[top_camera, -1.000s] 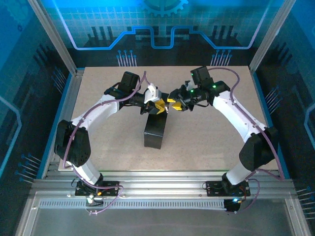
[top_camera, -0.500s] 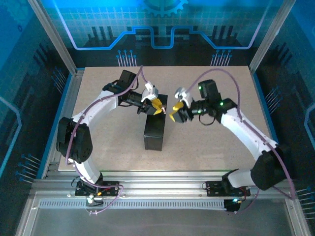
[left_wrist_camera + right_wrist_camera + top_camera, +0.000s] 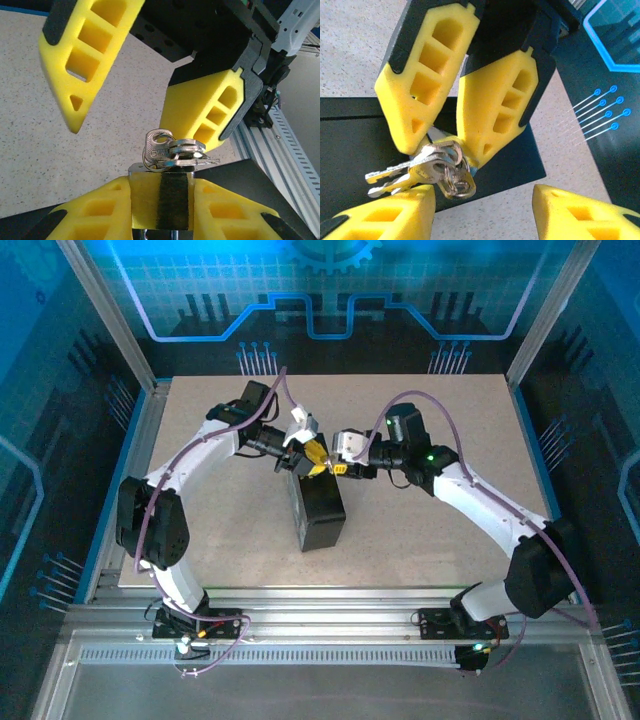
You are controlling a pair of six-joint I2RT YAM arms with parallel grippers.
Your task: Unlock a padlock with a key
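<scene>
left pincer (image 3: pixel 161 202) clamped on the padlock (image 3: pixel 464 181); centre the key (image 3: pixel 390 175) between the spread jaws of the right pincer (image 3: pixel 130 132) before closing

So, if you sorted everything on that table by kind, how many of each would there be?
White-and-black robot arms: 2, the left arm and the right arm
Black rectangular box: 1
Small brass-bodied padlock: 1
Bunch of silver metal keys: 1
Total: 5
</scene>
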